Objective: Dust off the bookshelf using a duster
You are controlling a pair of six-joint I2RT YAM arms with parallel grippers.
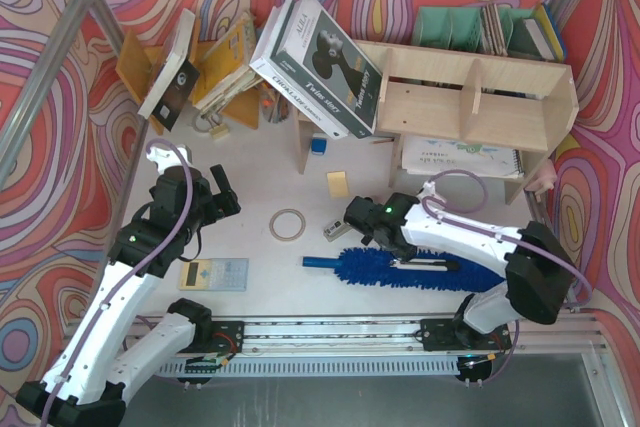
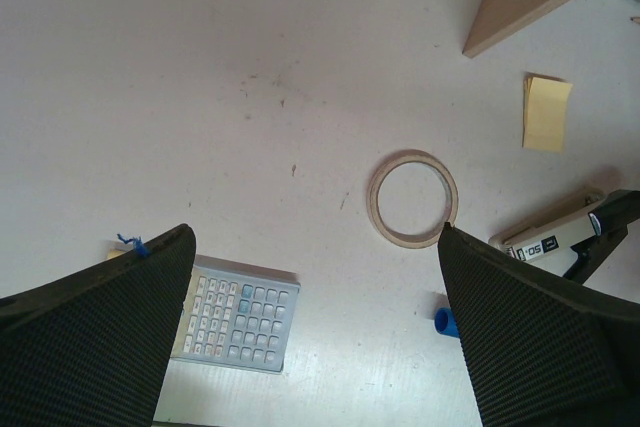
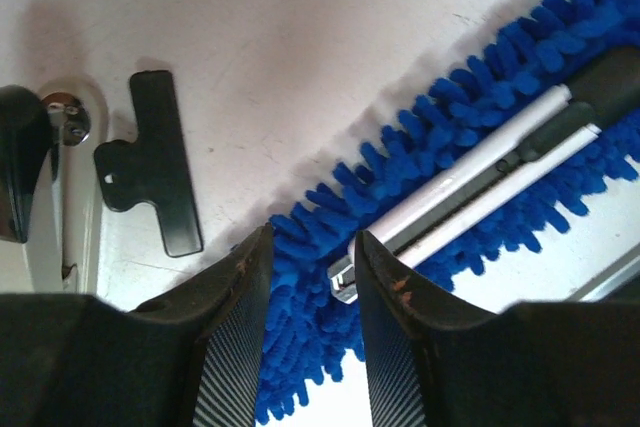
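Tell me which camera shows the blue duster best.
The top external view: the duster lies full length on the table, handle to fluffy head, though the right arm covers part. The right wrist view shows only a close stretch of its head. The left wrist view shows at most a small blue tip.

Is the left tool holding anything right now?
No, the left tool is wide open above the table, with nothing gripped between its jaws.

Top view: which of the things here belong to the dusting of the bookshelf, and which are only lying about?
Belong to the job:
- duster, lying on the table
- bookshelf

Only lying about:
- calculator
- tape ring
- yellow sticky notes
- black clip
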